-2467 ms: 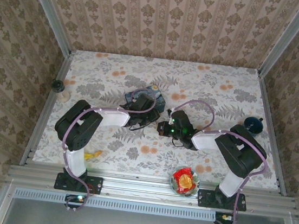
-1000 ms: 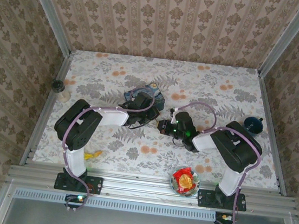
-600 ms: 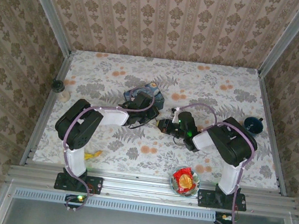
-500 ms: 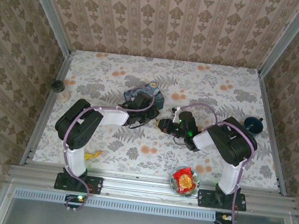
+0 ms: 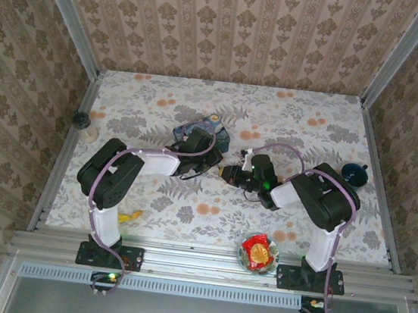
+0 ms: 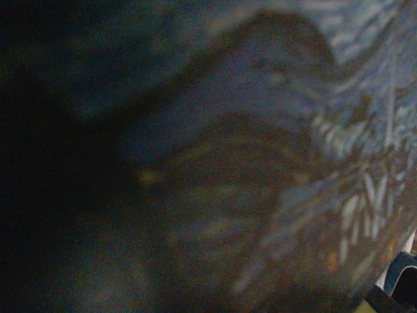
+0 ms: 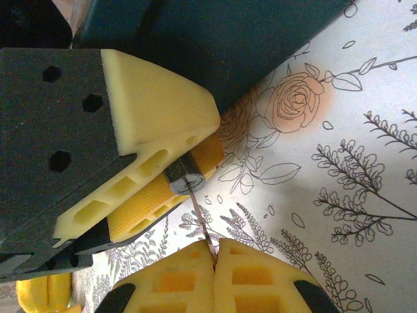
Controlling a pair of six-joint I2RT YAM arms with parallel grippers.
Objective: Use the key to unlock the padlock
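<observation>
The right gripper (image 7: 215, 248) is seen at the bottom edge of its wrist view with both yellow pads pressed flat together. A thin metal blade, the key (image 7: 201, 218), is pinched in the seam between the pads and is directed up and left towards the left gripper (image 7: 186, 166).

The left gripper is closed down to a narrow gap. A small dark object with a silvery end face is clamped between its pale upper finger (image 7: 159, 104) and its orange lower finger (image 7: 146, 205). This object is taken to be the padlock (image 7: 185, 177); its shackle cannot be made out. The tip of the key is met by the silvery face, but whether the blade is seated inside cannot be determined.

Both sets of fingertips are positioned over the floral table (image 7: 339, 195), just beside the dark blue wall of the tin (image 7: 247, 39), which occupies the top of the right wrist view.

In the top view, the two grippers are found nose to nose near the centre of the table, on the near side of the tin. The padlock is thus located between them, off the tin and close to its near edge.

In the left wrist view, the painted blue surface of the tin is seen at very close range — dark and blurred.

A bowl (image 5: 242, 250) with red-wrapped contents is placed near the right arm's base, and a dark blue round object (image 5: 355, 173) lies at the table's right edge.
</observation>
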